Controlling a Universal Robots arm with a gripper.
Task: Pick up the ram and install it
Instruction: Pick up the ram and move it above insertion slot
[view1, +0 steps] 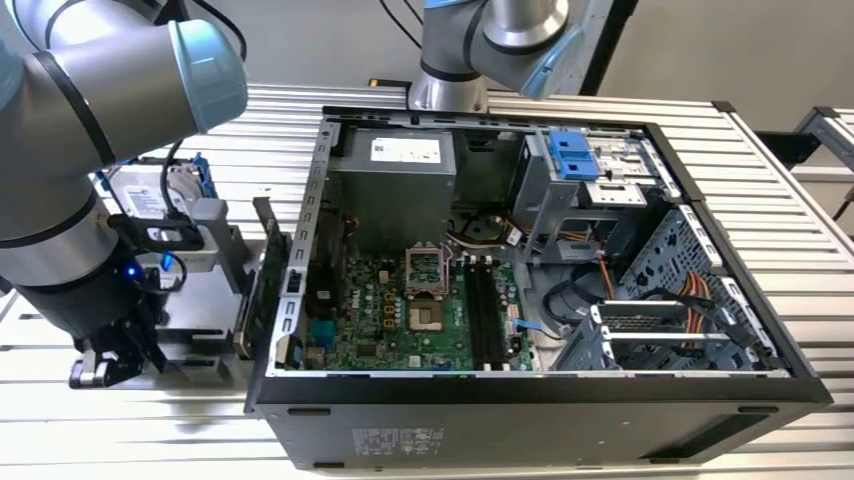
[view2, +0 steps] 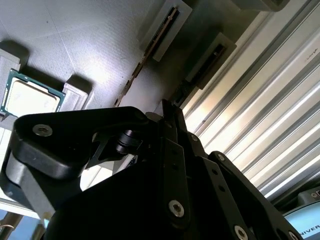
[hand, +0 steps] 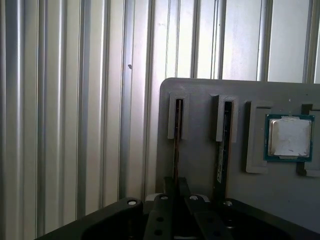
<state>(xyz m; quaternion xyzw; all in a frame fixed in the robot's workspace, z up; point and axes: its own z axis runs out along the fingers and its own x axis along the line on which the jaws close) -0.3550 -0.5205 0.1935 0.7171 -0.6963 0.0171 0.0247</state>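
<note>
Surface: a ribbed aluminium table (view1: 787, 230), its long straight grooves catching bright light.
Case: a black metal computer case (view1: 534, 388) lies on its side with the lid off, across the middle and the exterior view's right of the frame.
Inside the case: a green motherboard (view1: 387, 310) sits low at the centre. Long black memory slots (view1: 483, 315) run beside it, and a grey boxy power supply (view1: 394, 180) sits above. A perforated metal drive cage (view1: 667, 290) stands toward the exterior view's right, with orange and yellow cables (view1: 694, 292) across it.
Arm: a smooth grey arm (view1: 80, 150) with blue joint caps stands tall on the exterior view's left. A silver hard drive (view1: 147, 190) stands just behind it.
Gripper: the gripper (view1: 100, 368) is black and angular, built of bolted links. It is low in the lower left of the exterior frame, outside the case.
Plate: a flat, matte grey plate (hand: 197, 150) with a finely grained face and raised pockets.
In the plate: two narrow raised holders, each with a stick standing on edge. A square pocket holds a processor chip (hand: 288, 136), green-rimmed with a dull silver lid.
Ram: the ram (hand: 175, 152) is long and thin. It stands edge-up in the holder that lines up with the gripper's tip in the first wrist view.
Second stick: the second stick (hand: 222, 160) is darker, parallel and just beside the ram.
Grip: I cannot tell whether the gripper is released or clenched on the ram.
</note>
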